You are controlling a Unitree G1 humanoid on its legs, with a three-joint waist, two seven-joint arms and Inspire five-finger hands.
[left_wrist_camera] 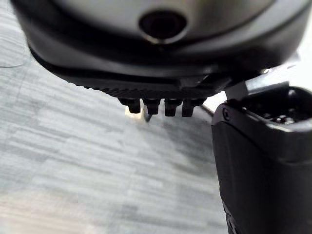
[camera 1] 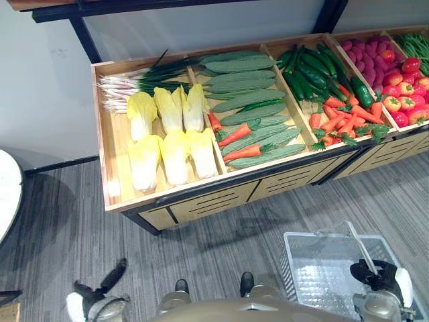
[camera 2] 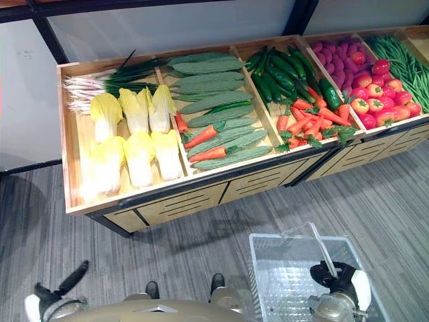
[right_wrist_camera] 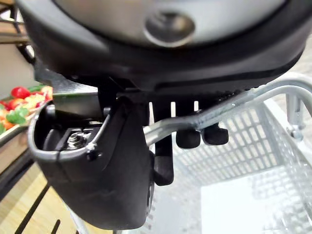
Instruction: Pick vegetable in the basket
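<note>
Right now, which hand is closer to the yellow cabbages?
Left. The left hand hangs in front of the stand's left end, where the yellow cabbages lie. The right hand is farther right, curled round the basket handle.

Yellow cabbages [camera 1: 167, 141], green cucumbers [camera 1: 314, 70], orange carrots [camera 1: 342, 119], red tomatoes [camera 1: 406, 94]; white mesh basket [camera 1: 315, 268], grey striped floor [camera 1: 67, 228].

Bright, even light falls from above on the wooden stand [camera 1: 201, 201]; the pale cabbages [camera 1: 164, 144] at 9 o'clock glare almost white. A soft shadow lies on the floor [camera 1: 67, 228] under it, and the basket [camera 2: 281, 268] mesh at 5 o'clock glints.
</note>
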